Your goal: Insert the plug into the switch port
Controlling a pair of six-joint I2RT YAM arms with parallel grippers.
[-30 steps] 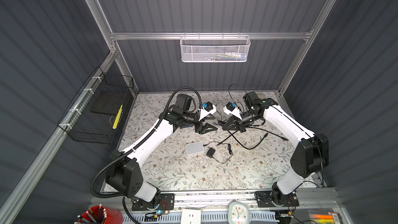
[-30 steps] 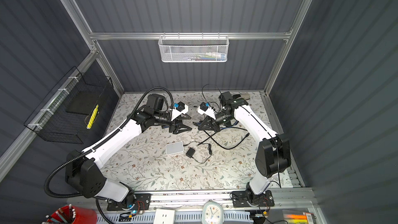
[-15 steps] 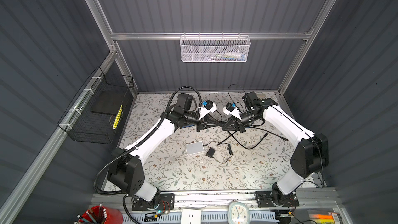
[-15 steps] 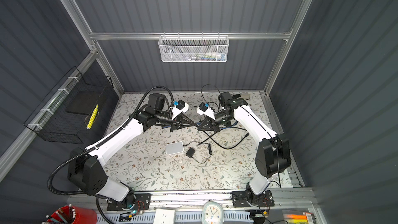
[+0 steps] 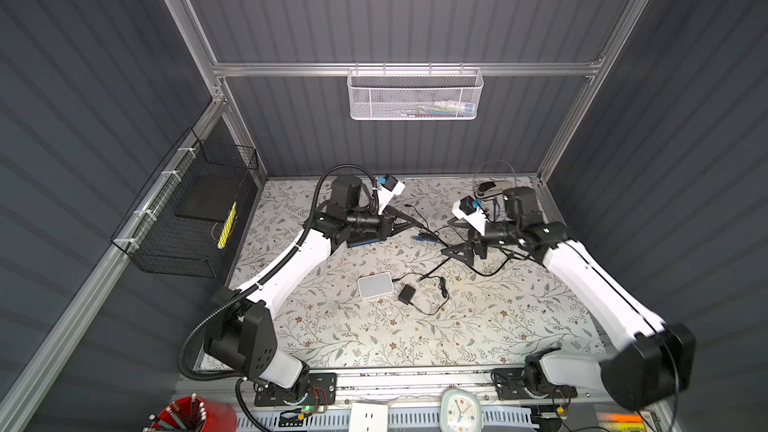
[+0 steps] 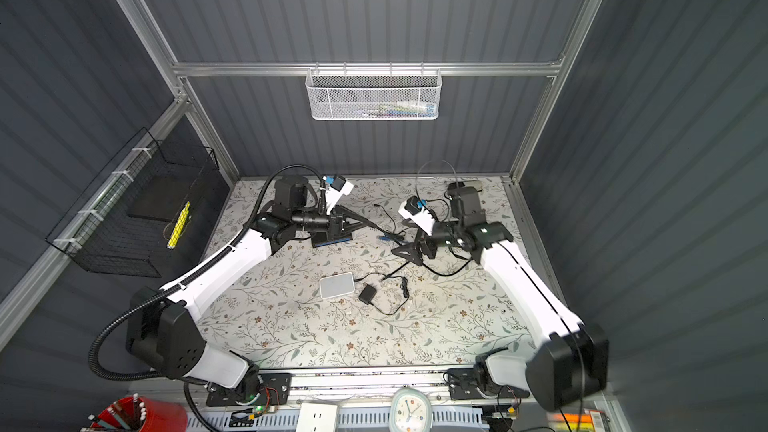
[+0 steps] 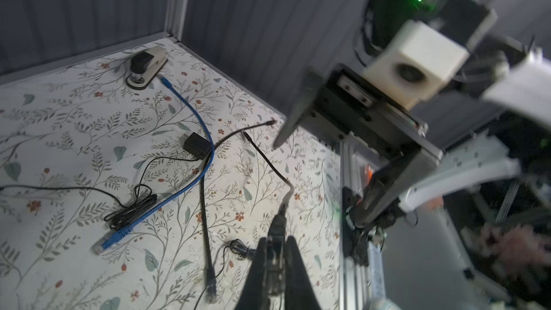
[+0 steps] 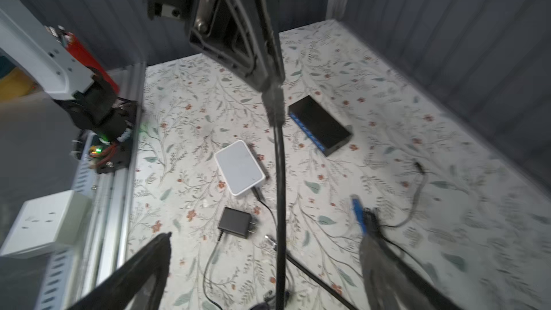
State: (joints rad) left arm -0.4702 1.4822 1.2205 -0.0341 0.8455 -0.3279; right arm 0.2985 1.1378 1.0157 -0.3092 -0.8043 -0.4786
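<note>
**Left clamped on plug, right spread wide**

My left arm is stretched out high. The left pincer (image 7: 276, 241) is pinched tight on the black plug (image 7: 278, 222), raised near the switch (image 8: 320, 125) and not in a port. My right pincer (image 8: 265, 237) is blurred, fingers wide apart, farther from the switch. The switch is a flat matte black box with a row of blue ports. The white mesh basket (image 5: 415, 95) on the wall behind the switch has contents too small to tell.
</note>
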